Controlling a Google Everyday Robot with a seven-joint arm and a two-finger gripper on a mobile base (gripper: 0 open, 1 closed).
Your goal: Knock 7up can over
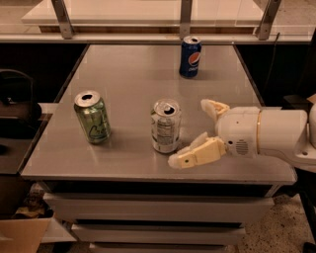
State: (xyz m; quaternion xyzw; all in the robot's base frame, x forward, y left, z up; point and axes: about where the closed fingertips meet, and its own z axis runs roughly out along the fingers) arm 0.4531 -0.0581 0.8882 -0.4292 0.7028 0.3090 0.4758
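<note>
Grey table (pixel 123 69) w/ pale drawers (pixel 148 217) under it stood in dim, warm light. Behind: pale counter (pixel 123 10) w/ metal posts (pixel 61 19). Speckled floor (pixel 291 220) showed bottom rt, cardboard box (pixel 19 237) bottom left. Gripper (pixel 189 132) hung over table's rt front, fingers apart.

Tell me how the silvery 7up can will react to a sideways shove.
Upright, tall and narrow, the 7up can probably tips easily. Its top looks opened, so maybe light. Fallen, it may roll on the smooth table. The open gripper sits beside it.
</note>
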